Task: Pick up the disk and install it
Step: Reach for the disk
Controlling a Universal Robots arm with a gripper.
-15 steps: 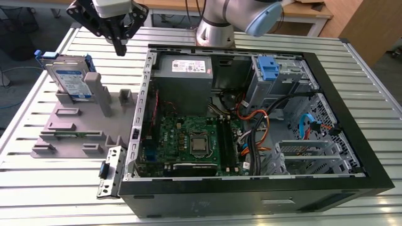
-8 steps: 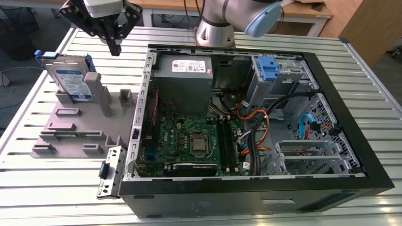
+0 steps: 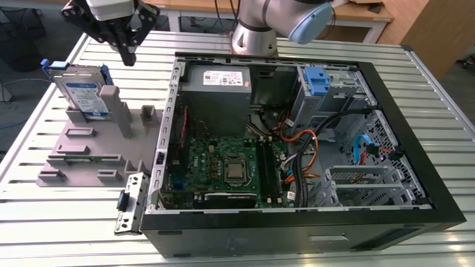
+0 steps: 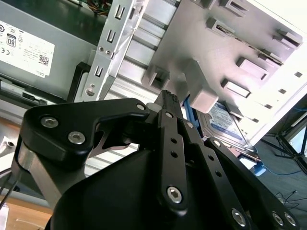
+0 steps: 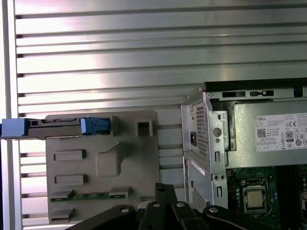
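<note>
Gripper [image 3: 129, 58] is hovering clenched and empty over the grey fixture [image 3: 82, 158]. Disk [image 3: 83, 93] is standing on edge at the fixture's far corner, sitting just below the gripper toward the exterior view's left, its flat face running along that far edge.

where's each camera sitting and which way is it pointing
Exterior view: high off the arm, looking down on the computer case and the disk standing in a grey fixture; arm, gripper show.
First wrist view: on the arm, facing straight down at fixture and table; gripper shows.
Second wrist view: behind the gripper, looking along it at the disk.
All share disk, fixture, gripper.
</note>
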